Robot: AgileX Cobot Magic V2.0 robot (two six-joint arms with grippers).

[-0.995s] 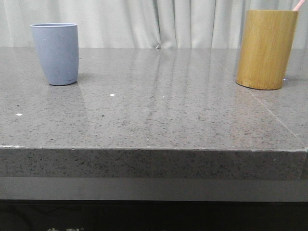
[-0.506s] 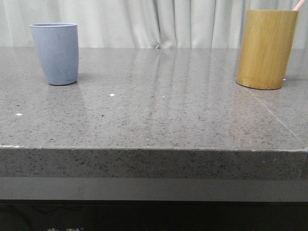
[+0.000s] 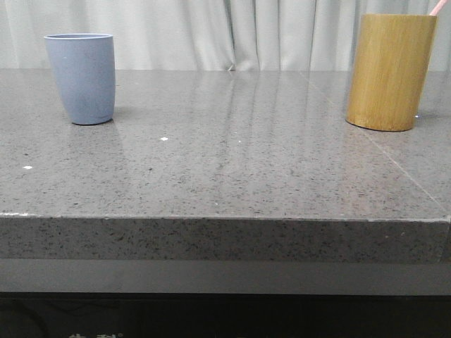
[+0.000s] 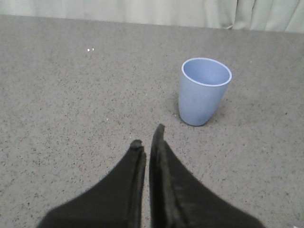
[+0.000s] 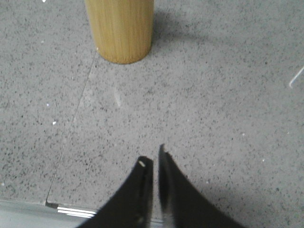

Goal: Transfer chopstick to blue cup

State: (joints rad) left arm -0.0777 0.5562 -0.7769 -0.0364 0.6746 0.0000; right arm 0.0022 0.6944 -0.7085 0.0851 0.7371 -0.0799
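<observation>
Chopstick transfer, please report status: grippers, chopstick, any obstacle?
Left gripper shut, empty, near blue cup. Right gripper shut, empty, facing bamboo holder. Chopstick tip pokes from holder, untouched. Table between cups bare.

Lighting was even and diffuse. The countertop (image 3: 232, 162) showed pale vertical reflections. Soft shadows lay beyond the bamboo holder (image 5: 119, 28), ahead of the right gripper (image 5: 153, 161). Both wrist views rendered the near fingers blurred.
</observation>
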